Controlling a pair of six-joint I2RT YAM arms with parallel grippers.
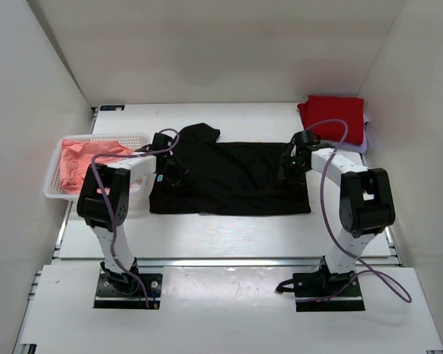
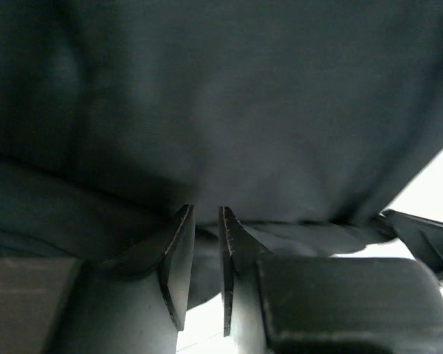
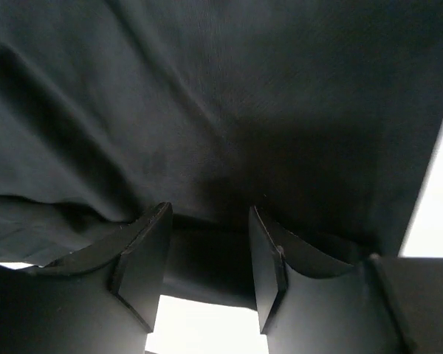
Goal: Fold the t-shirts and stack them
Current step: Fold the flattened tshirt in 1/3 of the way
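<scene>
The table (image 1: 229, 232) carries the black t-shirt (image 1: 229, 181) spread flat at its middle, long axis running left to right. The folded red t-shirt (image 1: 331, 118) sits well apart at the far right corner. The left gripper (image 1: 170, 168) stands over the black shirt's left end and the right gripper (image 1: 290, 164) over its right end, so each arm is nearest its own side. Both pairs of jaws are apart, the left narrowly and the right wider, holding nothing. Cloth lies just ahead of the tips.
</scene>
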